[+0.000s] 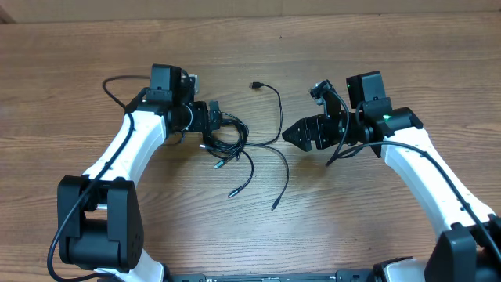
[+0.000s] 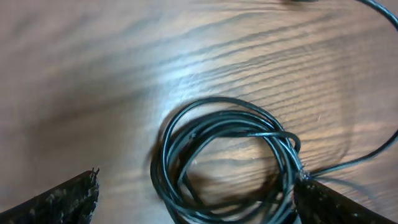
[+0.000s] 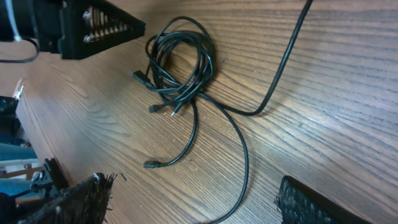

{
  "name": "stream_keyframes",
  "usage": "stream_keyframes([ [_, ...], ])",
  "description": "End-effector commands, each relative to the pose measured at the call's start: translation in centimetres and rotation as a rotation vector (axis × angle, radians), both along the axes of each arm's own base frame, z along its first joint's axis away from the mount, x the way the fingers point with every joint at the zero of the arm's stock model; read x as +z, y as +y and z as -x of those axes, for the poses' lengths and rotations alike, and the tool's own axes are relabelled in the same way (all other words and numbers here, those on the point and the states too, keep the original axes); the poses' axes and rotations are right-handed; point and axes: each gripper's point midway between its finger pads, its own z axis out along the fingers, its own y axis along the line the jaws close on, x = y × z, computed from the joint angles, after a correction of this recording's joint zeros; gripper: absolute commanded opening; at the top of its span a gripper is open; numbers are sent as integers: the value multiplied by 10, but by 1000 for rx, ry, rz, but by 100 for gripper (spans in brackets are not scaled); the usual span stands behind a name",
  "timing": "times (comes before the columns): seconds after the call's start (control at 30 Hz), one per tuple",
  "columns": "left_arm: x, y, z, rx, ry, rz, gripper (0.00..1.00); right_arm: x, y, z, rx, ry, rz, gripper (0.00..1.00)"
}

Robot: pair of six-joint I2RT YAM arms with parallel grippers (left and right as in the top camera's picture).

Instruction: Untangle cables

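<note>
The cables (image 1: 228, 141) lie on the wooden table (image 1: 376, 47) near its middle, most of them wound into a small loose coil with several loose strands running out of it. Two strands trail toward the near edge and end in small plugs, and one longer strand curves away to a plug (image 1: 256, 84) on the far side. The left end effector (image 1: 218, 121) sits low at the coil's left side, wide open; in its wrist view the coil lies on the table between the two fingers (image 2: 62, 200), its edge touching or just beside the right one. The right end effector (image 1: 293, 135) is also open and grips nothing, pointing toward the coil from the right, apart from it.
</note>
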Motion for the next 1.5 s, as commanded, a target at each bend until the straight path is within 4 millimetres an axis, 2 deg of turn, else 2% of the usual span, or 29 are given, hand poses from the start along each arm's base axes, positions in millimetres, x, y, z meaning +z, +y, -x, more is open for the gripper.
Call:
stream_keyframes([
  [0.0, 4, -8, -7, -369, -167, -169, 100, -4, 3, -3, 14, 5, -1, 85],
  [0.1, 10, -16, -16, -528, -274, -243, 98, -4, 3, -2, 13, 7, -1, 86],
  [0.33, 13, -32, -28, -682, -394, -317, 89, -4, 3, -2, 13, 7, -1, 89],
  [0.4, 7, -32, -32, -697, -398, -324, 88, -4, 3, -3, 13, 6, -1, 89],
  [0.53, -18, -32, -29, -721, -347, -319, 87, -4, 4, -3, 13, 3, -2, 90],
  [0.63, -34, -32, -26, -770, -324, -327, 82, -3, 4, -4, 13, 0, -2, 91],
  [0.87, -61, -49, -14, -952, -342, -265, 78, -3, 4, -5, 8, -2, -6, 93],
  [1.1, -97, -52, -9, -1008, -309, -247, 80, -3, 4, -5, 8, -2, -6, 95],
  [1.2, -108, -53, -14, -1005, -323, -251, 66, -3, 4, -5, 6, 1, -7, 97],
  [1.3, -105, -57, -19, -993, -347, -234, 50, -3, 4, -5, 6, 1, -7, 98],
  [1.33, -101, -59, -21, -975, -356, -220, 48, -3, 4, -5, 6, 1, -7, 98],
  [1.37, -98, -60, -25, -949, -360, -209, 40, -3, 4, -5, 6, 1, -7, 98],
  [1.4, -94, -61, -29, -918, -361, -202, 16, -3, 4, -5, 6, 1, -7, 98],
  [1.43, -89, -62, -34, -883, -359, -191, 4, -3, 4, -5, 6, 1, -7, 97],
  [1.47, -83, -62, -37, -851, -357, -180, 5, -3, 4, -5, 1, 6, -9, 96],
])
